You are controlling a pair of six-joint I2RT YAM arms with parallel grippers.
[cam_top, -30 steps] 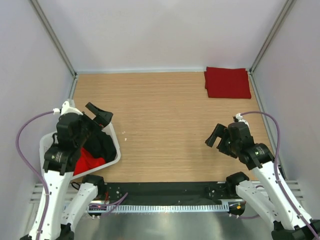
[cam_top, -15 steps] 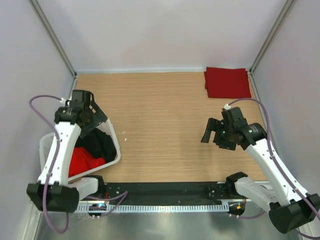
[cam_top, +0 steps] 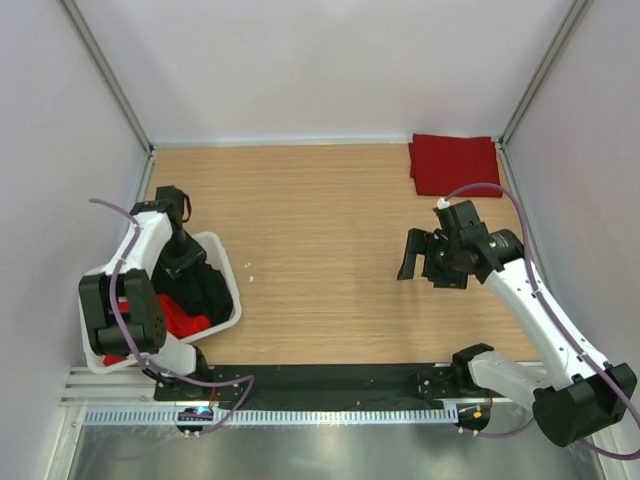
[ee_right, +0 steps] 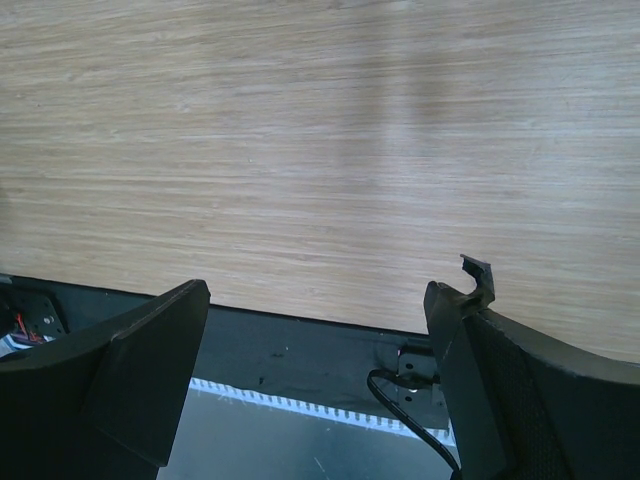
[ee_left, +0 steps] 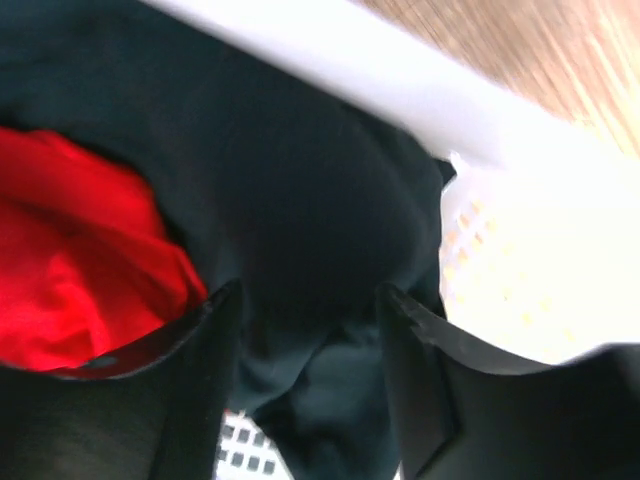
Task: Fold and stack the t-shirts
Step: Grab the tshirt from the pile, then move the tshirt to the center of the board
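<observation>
Black t-shirt (ee_left: 290,190), red t-shirt (ee_left: 70,270) in basket (cam_top: 226,266), left pincer (ee_left: 308,295) spread above, right pincer (ee_right: 320,292) spread

Two slender robot arms are built from white shell links joined by chunky black motor housings. A thin lilac cable (cam_top: 105,205) loops loosely along the left arm (cam_top: 135,250), and a second lilac cable (cam_top: 500,187) runs along the right arm (cam_top: 540,310). The left tool (ee_left: 312,390) and right tool (ee_right: 320,380) are matte black, each with two broad, wedge-shaped plastic fingers (ee_right: 130,380). One right finger has a notched tip and a finely dotted inner face. Black base blocks (cam_top: 480,360) stand at the near edge.
</observation>
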